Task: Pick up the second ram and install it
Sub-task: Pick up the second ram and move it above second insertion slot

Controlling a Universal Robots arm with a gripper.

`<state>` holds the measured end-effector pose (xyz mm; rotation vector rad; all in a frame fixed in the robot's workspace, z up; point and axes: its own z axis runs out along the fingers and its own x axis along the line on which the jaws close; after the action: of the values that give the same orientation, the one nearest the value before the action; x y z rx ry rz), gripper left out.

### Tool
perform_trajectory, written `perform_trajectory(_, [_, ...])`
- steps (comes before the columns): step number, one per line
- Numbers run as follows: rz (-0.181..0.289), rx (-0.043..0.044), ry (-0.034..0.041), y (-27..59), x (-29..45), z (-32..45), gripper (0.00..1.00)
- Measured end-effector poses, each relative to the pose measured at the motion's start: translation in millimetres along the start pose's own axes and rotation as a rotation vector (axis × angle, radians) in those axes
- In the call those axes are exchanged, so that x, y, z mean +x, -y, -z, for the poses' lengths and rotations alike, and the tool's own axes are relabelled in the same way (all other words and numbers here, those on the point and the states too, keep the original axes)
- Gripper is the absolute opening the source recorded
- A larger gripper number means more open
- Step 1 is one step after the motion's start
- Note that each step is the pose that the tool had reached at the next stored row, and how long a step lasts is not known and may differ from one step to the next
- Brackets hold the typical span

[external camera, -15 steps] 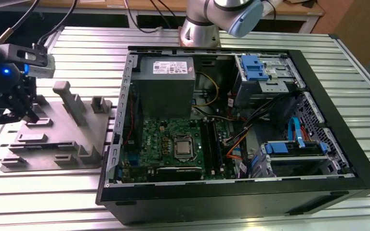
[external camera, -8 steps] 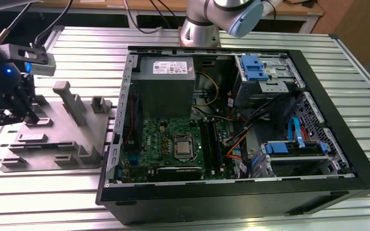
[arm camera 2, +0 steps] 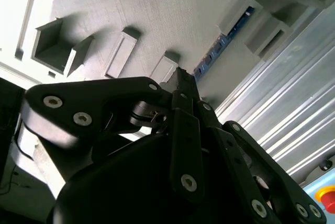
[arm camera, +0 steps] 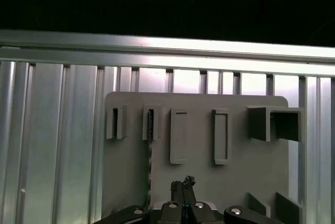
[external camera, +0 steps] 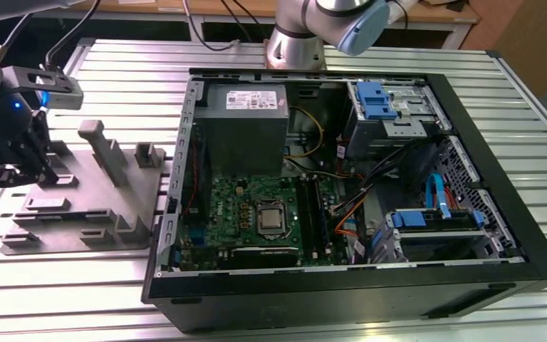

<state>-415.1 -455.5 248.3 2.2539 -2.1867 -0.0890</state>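
My claw (arm camera: 183, 183), closed on nothing, hangs over the grey plate (arm camera: 235, 182); the memory stick (arm camera: 149, 150) stands on edge in the plate's holders, just beside the claw.

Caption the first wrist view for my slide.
Gripper poised over the grey fixture plate, near the memory stick standing on edge in its holder.
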Motion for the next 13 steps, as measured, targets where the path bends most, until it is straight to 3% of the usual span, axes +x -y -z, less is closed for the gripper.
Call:
perform_trajectory(8, [-0.015, 0.0005, 0.0006, -0.7, 2.6, -5.2, 0.1])
perform_trajectory(13, [-0.037, 0.0014, 0.0014, -0.8, 8.6, -6.3, 0.1])
